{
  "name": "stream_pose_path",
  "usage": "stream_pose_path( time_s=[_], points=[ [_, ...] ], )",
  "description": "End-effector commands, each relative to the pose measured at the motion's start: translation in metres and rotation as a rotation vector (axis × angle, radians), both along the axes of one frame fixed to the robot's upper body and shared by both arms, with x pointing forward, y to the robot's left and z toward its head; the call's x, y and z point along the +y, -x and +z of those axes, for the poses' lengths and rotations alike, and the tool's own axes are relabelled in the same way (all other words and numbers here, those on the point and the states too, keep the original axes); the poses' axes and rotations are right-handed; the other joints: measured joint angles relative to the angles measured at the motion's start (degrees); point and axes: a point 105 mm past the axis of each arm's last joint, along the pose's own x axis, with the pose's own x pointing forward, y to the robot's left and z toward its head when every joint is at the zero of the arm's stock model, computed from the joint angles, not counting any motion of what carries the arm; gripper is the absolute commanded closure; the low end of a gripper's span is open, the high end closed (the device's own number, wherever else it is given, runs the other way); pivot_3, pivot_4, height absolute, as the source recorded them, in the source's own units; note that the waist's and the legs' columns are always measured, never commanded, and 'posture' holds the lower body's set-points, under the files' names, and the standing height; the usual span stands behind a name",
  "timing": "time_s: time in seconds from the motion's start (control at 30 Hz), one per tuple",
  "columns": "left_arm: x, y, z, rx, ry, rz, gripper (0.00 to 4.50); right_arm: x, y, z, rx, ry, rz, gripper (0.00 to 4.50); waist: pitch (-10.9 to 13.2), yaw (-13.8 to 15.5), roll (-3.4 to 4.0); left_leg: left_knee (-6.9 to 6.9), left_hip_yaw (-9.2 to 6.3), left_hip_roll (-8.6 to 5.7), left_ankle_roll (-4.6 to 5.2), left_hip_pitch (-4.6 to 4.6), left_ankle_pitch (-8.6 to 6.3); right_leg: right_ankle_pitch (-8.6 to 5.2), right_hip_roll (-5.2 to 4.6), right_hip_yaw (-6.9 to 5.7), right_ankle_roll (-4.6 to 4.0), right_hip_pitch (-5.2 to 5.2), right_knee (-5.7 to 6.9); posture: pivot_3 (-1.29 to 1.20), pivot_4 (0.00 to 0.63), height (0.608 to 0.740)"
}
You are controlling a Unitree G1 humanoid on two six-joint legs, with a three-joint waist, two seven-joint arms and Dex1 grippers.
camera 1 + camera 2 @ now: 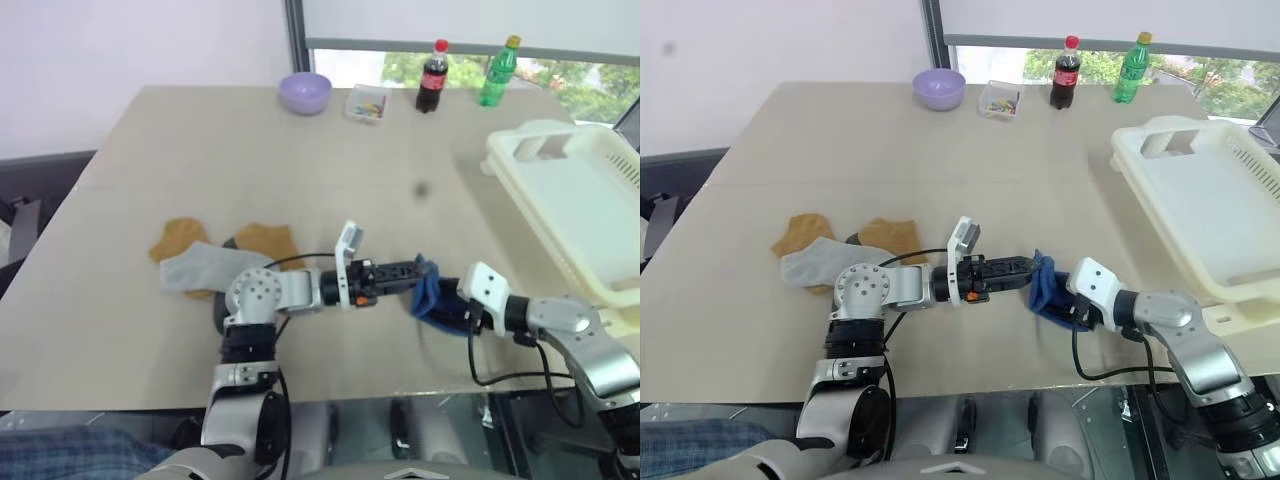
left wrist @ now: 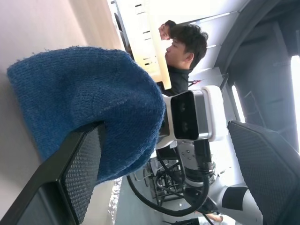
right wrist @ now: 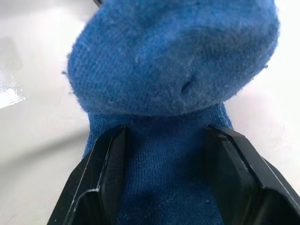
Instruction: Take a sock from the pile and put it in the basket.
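Basket [image 1: 600, 215] cut off at frame edge (blue sock [image 1: 1045, 283] masks right fingers [image 3: 110, 159])

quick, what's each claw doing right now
Left claw: open, fingers at the blue sock, not gripping it.
Right claw: shut on the blue sock.

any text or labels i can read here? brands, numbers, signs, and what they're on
No text reads clearly enough to quote.
Dark cola bottle, red label: lettering too small to read.
Green soda bottle: label too small to read.
Small clear box with coloured bits inside: no legible print.
Blue sock, basket, lilac bowl: no markings visible.
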Motion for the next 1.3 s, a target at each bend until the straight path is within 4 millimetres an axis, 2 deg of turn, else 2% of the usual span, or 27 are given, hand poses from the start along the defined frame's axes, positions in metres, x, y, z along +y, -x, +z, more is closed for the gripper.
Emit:
stream_pose_path(
  time_s=[0.03, 0.13, 0.47, 0.53, 0.57, 0.6, 0.67, 0.8, 0.9, 1.13, 1.3],
  points=[
    [-0.006, 0.002, 0.009, -0.033, 0.042, -0.034, 0.04, -0.01, 0.003, 0.006, -0.014, 0.014, -0.045, 1.82, 0.0, 0.1, 0.01, 0.0, -0.04, -0.04, 0.0, -0.15, 0.01, 0.0, -0.01, -0.03, 0.0, -0.11, 0.0, 0.0, 0.15, 0.735],
    [-0.008, 0.001, 0.008, -0.033, 0.048, -0.043, 0.04, -0.014, 0.007, 0.014, -0.018, 0.024, -0.064, 1.82, 0.0, 0.2, 0.04, 0.01, -0.06, -0.18, -0.23, -0.67, 0.16, 0.28, -0.09, 0.02, 0.0, -0.58, 0.01, 0.0, 0.15, 0.735],
    [-0.022, 0.001, 0.012, -0.048, 0.086, -0.098, 0.04, -0.029, 0.013, 0.032, -0.074, 0.057, -0.122, 1.82, 0.1, 0.2, 0.13, 0.0, -0.06, -0.19, -0.02, -0.77, 0.03, 0.15, -0.06, 0.0, 0.19, -0.68, -0.01, 0.0, 0.15, 0.735],
    [-0.024, 0.001, 0.014, -0.052, 0.102, -0.108, 0.0, -0.031, 0.013, 0.035, -0.093, 0.05, -0.135, 1.3, 0.2, 0.1, 0.13, 0.0, -0.04, -0.19, -0.01, -0.77, 0.04, 0.15, -0.06, 0.01, 0.2, -0.68, 0.0, 0.0, 0.15, 0.735],
    [-0.025, 0.002, 0.016, -0.056, 0.113, -0.114, 0.0, -0.033, 0.014, 0.035, -0.096, 0.05, -0.143, 1.26, 0.2, 0.0, 0.14, 0.0, -0.04, -0.19, -0.01, -0.76, 0.04, 0.15, -0.06, 0.01, 0.2, -0.68, 0.0, 0.0, 0.15, 0.735],
    [-0.026, 0.002, 0.018, -0.062, 0.12, -0.122, 0.0, -0.034, 0.015, 0.036, -0.093, 0.042, -0.152, 0.58, 0.2, 0.0, 0.14, 0.0, -0.02, -0.18, -0.01, -0.75, 0.04, 0.15, -0.06, 0.02, 0.2, -0.68, 0.0, 0.0, 0.15, 0.735],
    [-0.026, 0.003, 0.021, -0.071, 0.133, -0.136, 0.0, -0.038, 0.018, 0.042, -0.082, 0.008, -0.186, 0.04, 0.2, 0.1, 0.19, 0.0, -0.04, -0.18, -0.01, -0.75, 0.04, 0.15, -0.05, 0.01, 0.19, -0.68, 0.02, 0.0, 0.15, 0.735],
    [-0.031, 0.003, 0.022, -0.074, 0.132, -0.159, 0.0, -0.051, 0.024, 0.053, -0.077, -0.014, -0.231, 0.04, 0.2, 0.1, 0.22, 0.0, -0.02, -0.2, 0.01, -0.76, 0.03, 0.17, -0.06, 0.04, 0.17, -0.67, 0.02, 0.0, 0.15, 0.735],
    [-0.041, 0.005, 0.015, -0.07, 0.105, -0.192, 0.0, -0.058, 0.025, 0.064, -0.08, -0.126, -0.303, 0.04, 0.2, 0.3, 0.22, 0.0, -0.02, -0.2, 0.02, -0.75, 0.03, 0.16, -0.05, 0.03, 0.18, -0.67, 0.02, 0.0, 0.15, 0.735],
    [-0.052, 0.005, 0.003, -0.044, 0.086, -0.219, 0.0, -0.055, 0.032, 0.066, -0.014, -0.238, -0.344, 0.04, 0.2, 0.0, 0.26, 0.0, 0.0, -0.18, 0.03, -0.73, 0.03, 0.18, -0.03, 0.05, 0.15, -0.67, 0.05, 0.0, 0.15, 0.735],
    [-0.054, 0.005, -0.003, -0.041, 0.072, -0.231, 0.0, -0.044, 0.025, 0.063, 0.04, -0.368, -0.387, 0.04, 0.2, 0.0, 0.27, 0.02, 0.05, -0.17, 0.04, -0.7, 0.03, 0.18, -0.03, 0.1, 0.15, -0.67, 0.11, 0.0, 0.15, 0.735]
  ],
)
